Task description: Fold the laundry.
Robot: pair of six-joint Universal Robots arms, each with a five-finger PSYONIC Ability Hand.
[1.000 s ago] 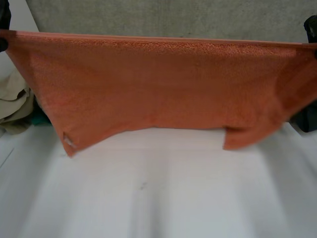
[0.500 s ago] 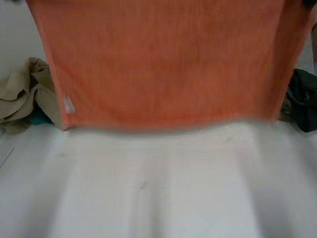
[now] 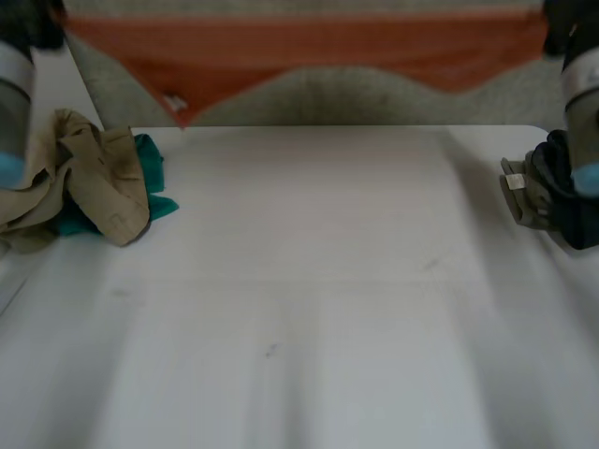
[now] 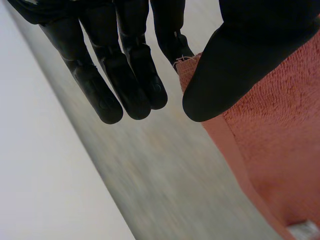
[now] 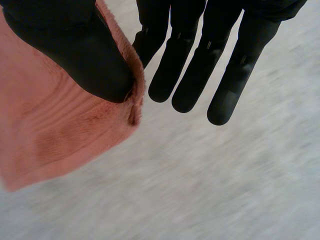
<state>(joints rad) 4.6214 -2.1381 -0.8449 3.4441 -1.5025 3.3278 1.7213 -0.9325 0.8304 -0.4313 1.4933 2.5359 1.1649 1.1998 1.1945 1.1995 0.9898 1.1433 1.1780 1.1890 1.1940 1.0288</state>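
Observation:
An orange towel (image 3: 309, 47) hangs stretched in the air beyond the table's far edge, its lower edge sagging to a point with a white tag (image 3: 173, 101). My left hand (image 3: 37, 23) holds one upper corner, my right hand (image 3: 566, 23) the other. In the left wrist view the thumb of the left hand (image 4: 235, 60) pinches the towel's corner (image 4: 280, 150) against a finger, while the other fingers (image 4: 135, 85) stay straight. In the right wrist view the right hand (image 5: 75, 45) pinches its corner of the towel (image 5: 55, 130) the same way.
A heap of beige clothes (image 3: 84, 178) with a teal garment (image 3: 150, 168) lies at the white table's (image 3: 299, 309) left side. Dark and olive garments (image 3: 552, 192) are piled at its right edge. Grey floor lies beyond the far edge.
The towel, which hung low in front of the camera, has swung up and away to the far side, uncovering the table and both clothes heaps. Both hands kept their corners.

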